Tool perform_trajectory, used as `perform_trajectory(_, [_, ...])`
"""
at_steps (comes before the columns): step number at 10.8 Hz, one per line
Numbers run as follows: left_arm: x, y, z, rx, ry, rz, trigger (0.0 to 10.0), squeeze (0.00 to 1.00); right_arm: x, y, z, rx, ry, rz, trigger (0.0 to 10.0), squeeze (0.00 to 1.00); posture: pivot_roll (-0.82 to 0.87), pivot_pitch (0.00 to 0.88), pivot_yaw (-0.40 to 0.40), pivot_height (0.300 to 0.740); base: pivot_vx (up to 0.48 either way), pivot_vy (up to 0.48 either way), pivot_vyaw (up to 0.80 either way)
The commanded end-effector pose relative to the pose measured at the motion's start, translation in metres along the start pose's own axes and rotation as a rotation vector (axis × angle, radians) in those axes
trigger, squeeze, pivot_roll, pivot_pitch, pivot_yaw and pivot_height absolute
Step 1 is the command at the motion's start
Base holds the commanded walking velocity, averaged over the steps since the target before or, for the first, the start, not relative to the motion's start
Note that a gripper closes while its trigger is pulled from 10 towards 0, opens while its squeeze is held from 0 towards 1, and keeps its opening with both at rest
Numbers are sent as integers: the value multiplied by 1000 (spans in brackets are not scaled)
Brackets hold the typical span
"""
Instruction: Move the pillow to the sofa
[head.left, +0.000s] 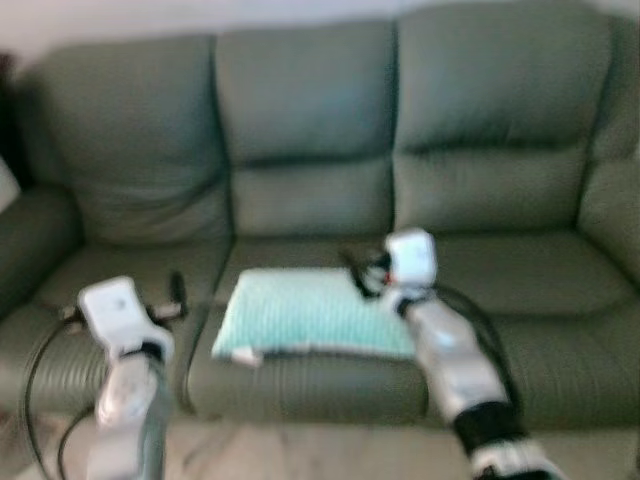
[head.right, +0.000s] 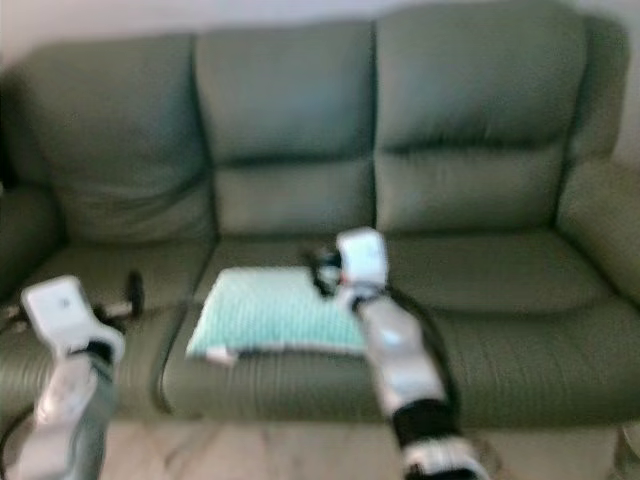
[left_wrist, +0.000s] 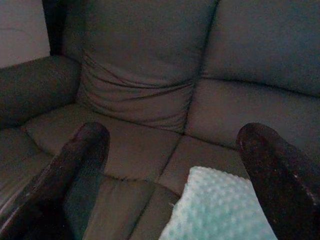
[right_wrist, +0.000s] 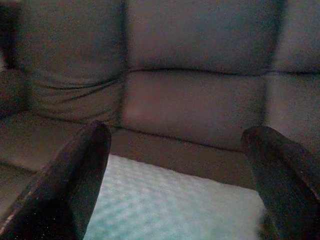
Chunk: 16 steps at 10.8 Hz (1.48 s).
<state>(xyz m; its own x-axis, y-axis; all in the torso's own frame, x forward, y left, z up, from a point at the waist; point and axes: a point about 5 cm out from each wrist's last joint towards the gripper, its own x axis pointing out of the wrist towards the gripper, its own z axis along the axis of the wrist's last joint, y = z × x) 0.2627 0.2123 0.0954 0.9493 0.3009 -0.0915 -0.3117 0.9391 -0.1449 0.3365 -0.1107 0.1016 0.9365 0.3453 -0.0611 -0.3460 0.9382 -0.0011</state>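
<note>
Green three-seat sofa (head.left: 300, 150) bears one mint pillow (head.left: 305, 312); both grippers, left (left_wrist: 170, 145) and right (right_wrist: 175, 145), hover with jaws wide.

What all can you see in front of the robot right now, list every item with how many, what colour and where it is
sofa: one, dark grey-green, three seats, spanning the view against a pale wall
pillow: one, light mint green with a dimpled texture, lying flat on the middle seat cushion near its front edge
floor: pale, marbled, a strip in front of the sofa
left tool: one, black fingers open, over the left seat cushion, beside the pillow and apart from it
right tool: one, black fingers open, just above the pillow's far right corner; contact cannot be told
arms: two, silver with white wrist housings and black cables, reaching in from the lower edge
</note>
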Motion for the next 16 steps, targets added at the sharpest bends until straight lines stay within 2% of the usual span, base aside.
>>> perform_trajectory(1, [2, 5, 4, 14, -10, 18, 10000, 0, 4, 7, 5, 5, -17, 21, 10000, 0, -181, 15, 98, 740, 0, 0, 0])
perform_trajectory(7, [4, 21, -2, 49, 11, 87, 10000, 0, 5, 9, 4, 6, -14, 37, 10000, 0, -179, 0, 92, 740, 0, 0, 0])
perform_trajectory(9, [-1, 37, -28, 102, 100, 91, 10000, 0, -2, 0, -10, -1, 39, 8, 10000, 0, -177, 0, 94, 740, 0, 0, 0])
perform_trajectory(10, [-4, 41, -35, 111, 128, 85, 10000, 0, -4, -2, -17, -1, 67, 5, 10000, 0, -177, 0, 94, 740, 0, 0, 0])
perform_trajectory(11, [-13, 53, -57, 136, 209, 89, 10000, 0, -13, -8, -37, -8, 146, -17, 10000, 0, -178, 0, 94, 740, 0, 0, 0])
perform_trajectory(12, [-27, 75, -93, 212, 335, 94, 10000, 0, -29, -16, -72, -6, 297, -48, 10000, 0, -179, 0, 95, 740, 0, 0, 0])
perform_trajectory(15, [-48, 101, -125, 253, 504, 137, 10000, 0, -55, -25, -109, 53, 461, -97, 10000, 0, -180, 0, 95, 740, 0, 0, 0])
perform_trajectory(16, [-68, 112, -147, 241, 632, 164, 10000, 0, -74, -26, -131, 46, 575, -105, 10000, 0, -185, 0, 95, 740, 0, 0, 0])
